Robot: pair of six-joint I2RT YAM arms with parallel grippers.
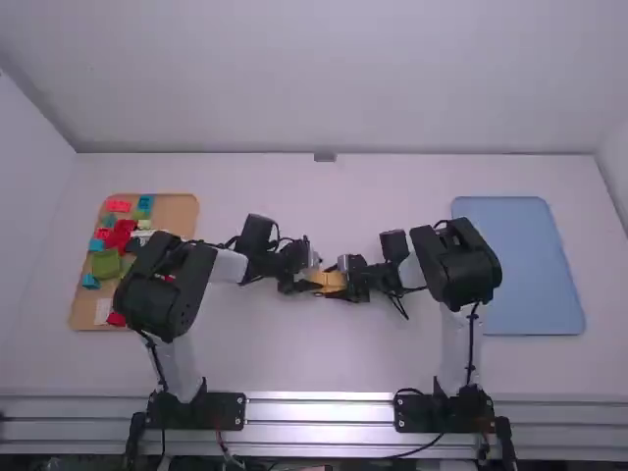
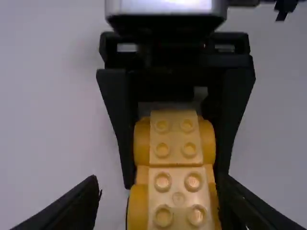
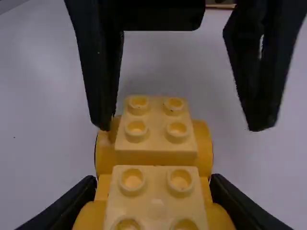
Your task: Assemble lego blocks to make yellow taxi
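Observation:
Near the table's middle, my left gripper (image 1: 305, 284) and right gripper (image 1: 346, 287) face each other around a yellow block assembly (image 1: 330, 281). In the left wrist view, two studded sections and rounded side parts show on the assembly (image 2: 175, 165); my left gripper (image 2: 160, 187) stands open around its near end. Seen from the right wrist, my right gripper (image 3: 153, 184) is shut on the yellow assembly (image 3: 156, 153), with fingers against both sides. There the left gripper's spread fingers are farther off, one close beside the assembly's far end, the other apart from it.
At the table's left, a brown tray (image 1: 184, 208) holds several red, green, blue and white blocks, partly under the left arm. A blue tray (image 1: 525, 265) lies on the right, beside the right arm. Both arms bend inward over the white table (image 1: 294, 353).

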